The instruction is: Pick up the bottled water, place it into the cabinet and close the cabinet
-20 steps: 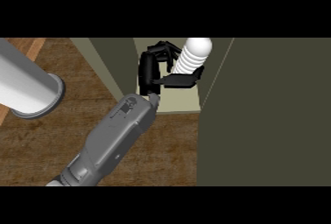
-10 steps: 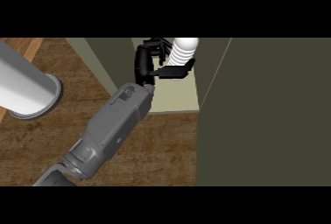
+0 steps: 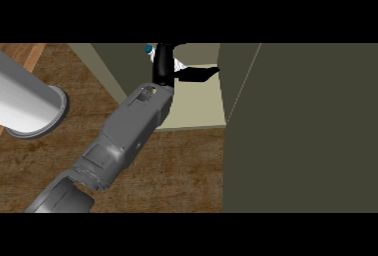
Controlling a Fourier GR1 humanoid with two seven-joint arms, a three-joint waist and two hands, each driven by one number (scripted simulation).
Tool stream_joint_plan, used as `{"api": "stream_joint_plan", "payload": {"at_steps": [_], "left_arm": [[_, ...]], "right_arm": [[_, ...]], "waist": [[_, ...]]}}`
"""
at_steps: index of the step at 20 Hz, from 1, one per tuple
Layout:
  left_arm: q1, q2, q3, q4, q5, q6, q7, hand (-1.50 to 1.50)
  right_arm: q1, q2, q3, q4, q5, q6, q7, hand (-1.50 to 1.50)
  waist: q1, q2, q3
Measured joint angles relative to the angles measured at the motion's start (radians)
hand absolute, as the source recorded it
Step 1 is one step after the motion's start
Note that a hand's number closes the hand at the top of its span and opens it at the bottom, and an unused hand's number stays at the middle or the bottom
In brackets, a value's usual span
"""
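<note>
**Hand and bottle deep in the cabinet**

The black hand [image 3: 171, 70] on the grey forearm reaches into the olive-green open cabinet [image 3: 199, 112], with the white ribbed water bottle [image 3: 179, 63] leaning behind it at the far end. Bumping the bottle could tip it further.

From my seat, the cabinet [image 3: 199, 107] sits at the far side of the counter [image 3: 170, 170], its open door [image 3: 310, 130] filling the right. My right hand [image 3: 164, 65] is inside the cabinet with the bottled water [image 3: 177, 62] — the forearm [image 3: 122, 140] crosses the counter. A cylinder [image 3: 26, 102] lies left.
</note>
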Motion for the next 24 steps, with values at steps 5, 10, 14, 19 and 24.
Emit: {"api": "stream_joint_plan", "payload": {"at_steps": [5,10,14,19,24], "left_arm": [[-0.03,-0.004,0.041,0.047,0.012,-0.035,-0.028,-1.5],[-0.042,-0.008,0.072,0.022,0.034,-0.091,-0.069,-1.5],[-0.024,-0.01,0.098,-0.023,0.066,-0.173,-0.101,-1.5],[0.017,-0.011,0.072,-0.112,0.099,-0.236,-0.081,-1.5],[0.115,-0.012,-0.018,-0.268,0.131,-0.223,-0.036,-1.5]], "right_arm": [[-0.022,-0.012,-0.01,0.001,-0.008,-0.01,0.013,-1.5],[-0.03,-0.007,-0.002,0.004,-0.013,-0.012,0.023,-1.5],[-0.035,-0.001,-0.004,0.006,-0.015,-0.01,0.023,-1.5],[-0.047,-0.002,-0.001,0.002,-0.021,-0.023,0.047,-1.5],[-0.039,0.012,0.034,-0.003,-0.022,-0.025,0.068,-1.5]], "waist": [[0.004,0.001,0.0],[0.011,-0.005,0.0],[0.019,-0.01,0.0],[0.032,-0.017,0.0],[0.044,-0.025,0.0]]}}
